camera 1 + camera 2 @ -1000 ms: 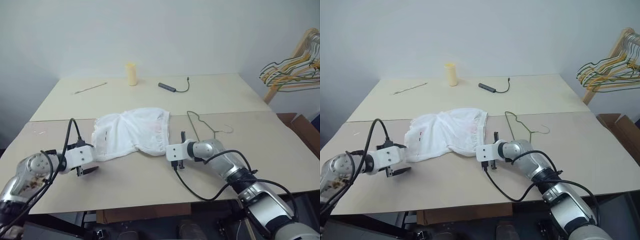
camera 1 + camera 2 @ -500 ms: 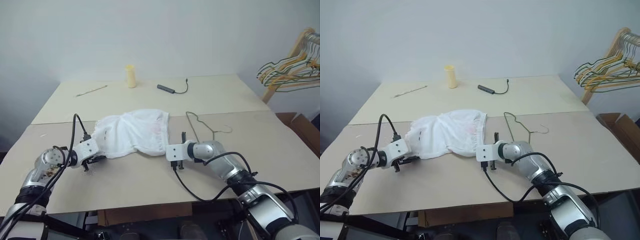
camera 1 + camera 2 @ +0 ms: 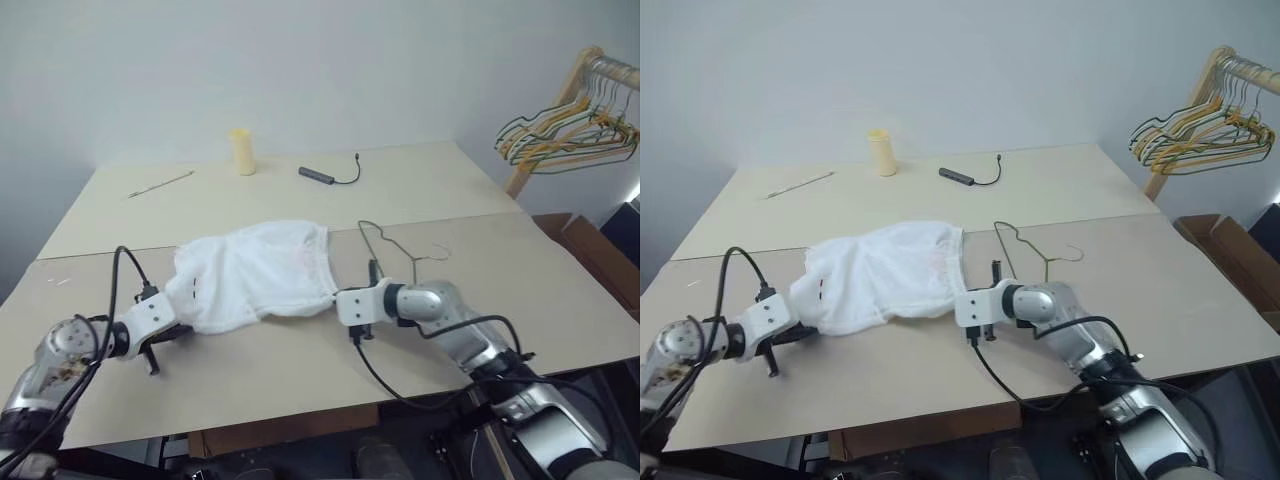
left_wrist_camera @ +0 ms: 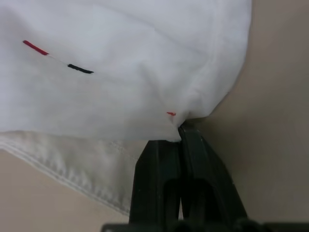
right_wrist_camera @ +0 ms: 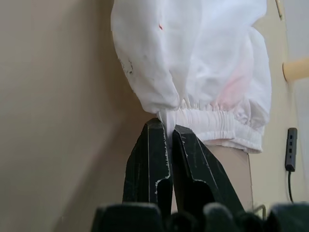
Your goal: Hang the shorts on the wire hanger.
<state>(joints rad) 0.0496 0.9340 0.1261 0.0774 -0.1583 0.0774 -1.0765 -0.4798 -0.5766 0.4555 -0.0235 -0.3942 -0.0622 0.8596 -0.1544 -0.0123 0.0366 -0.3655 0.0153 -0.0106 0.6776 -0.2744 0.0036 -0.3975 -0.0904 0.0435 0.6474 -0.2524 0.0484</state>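
The left gripper is pinched tight on a corner of the shorts, its two black fingers pressed together with a fold of white cloth caught at their tips. Just past those tips a hem runs across, and farther on the fabric carries a small red mark and a dark mark.

The right gripper is likewise clamped on the shorts, gripping the gathered waistband at the opposite side, fingers nearly touching with the elastic edge between them. Beyond it the cloth shows a faint pink smudge.

Between the two grippers the shorts lie spread on the table, slightly rumpled.

Just beyond the right gripper, beside the waistband, the wire hanger lies flat on the table, apart from the shorts, its hook pointing away from them.

Well beyond both grippers, near the far edge of the table, stand a yellow cup, a thin stick and a dark adapter with a short cable. Off to the right, a bunch of coloured hangers hangs on a wooden rack.
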